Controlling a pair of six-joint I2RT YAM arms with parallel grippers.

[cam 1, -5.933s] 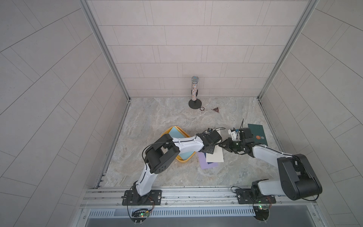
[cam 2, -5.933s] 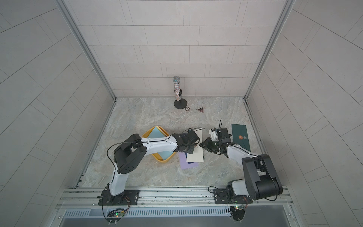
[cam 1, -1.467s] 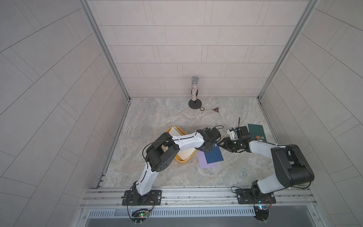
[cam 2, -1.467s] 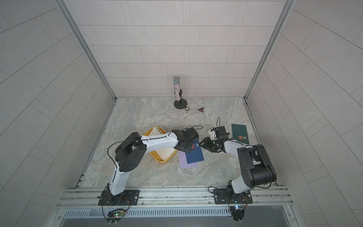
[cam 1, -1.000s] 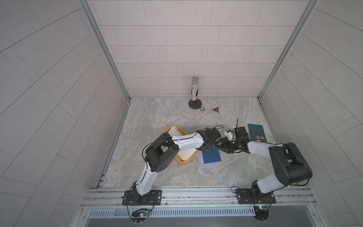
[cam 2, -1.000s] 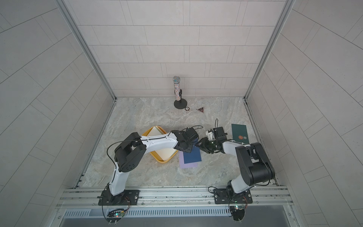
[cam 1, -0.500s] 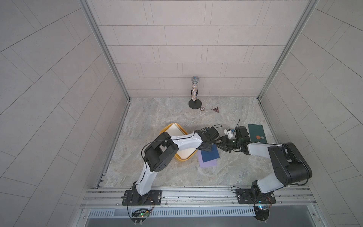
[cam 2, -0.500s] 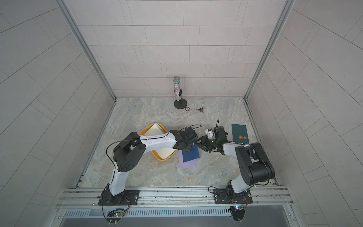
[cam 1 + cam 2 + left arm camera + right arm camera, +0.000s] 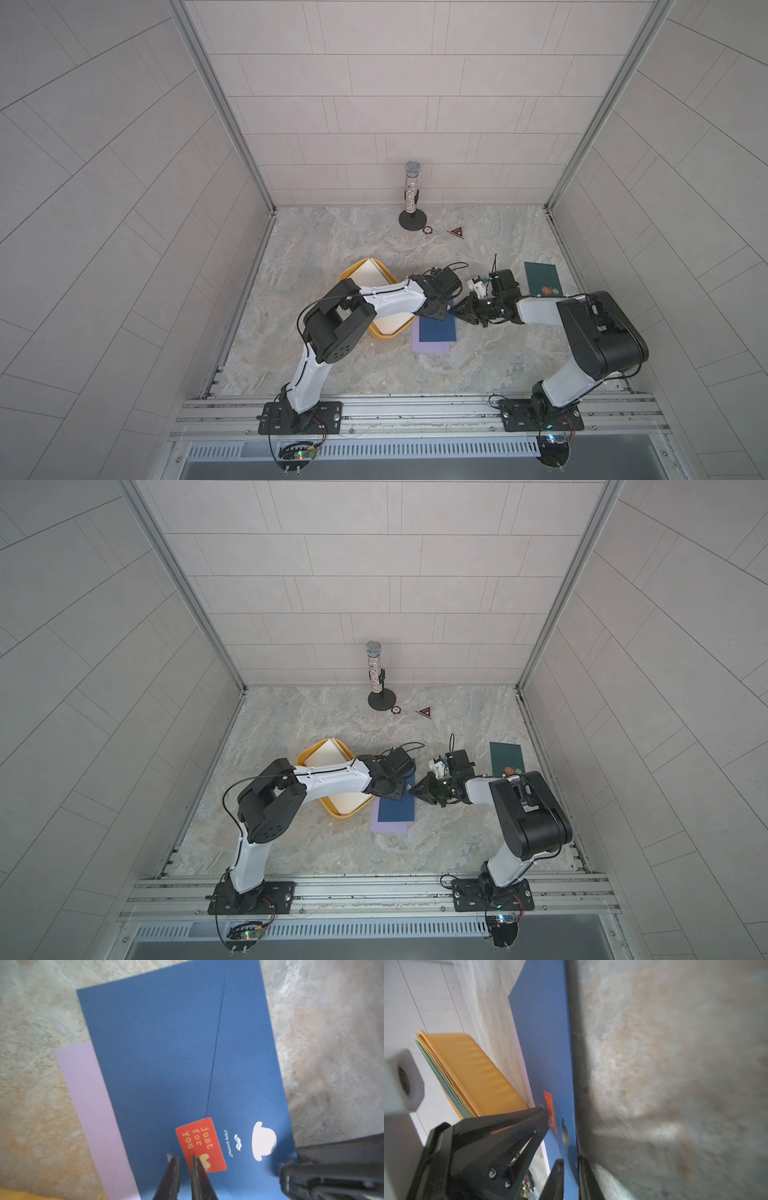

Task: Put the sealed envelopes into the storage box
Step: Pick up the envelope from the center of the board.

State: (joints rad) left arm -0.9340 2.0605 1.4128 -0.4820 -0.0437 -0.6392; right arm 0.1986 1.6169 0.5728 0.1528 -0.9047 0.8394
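In both top views I see the dark blue envelope lying on a lilac envelope, just beside the storage box. My left wrist view shows the left gripper closed together, tips on the blue paper by a red sticker. My right wrist view has the right gripper clamped on that envelope's edge.

storage box sat left of desk centre, stack of envelopes lay in it, upper envelope lay on lower envelope just right of box, lone envelope farther right, microphone stand stood behind, ring and triangular piece beside its base
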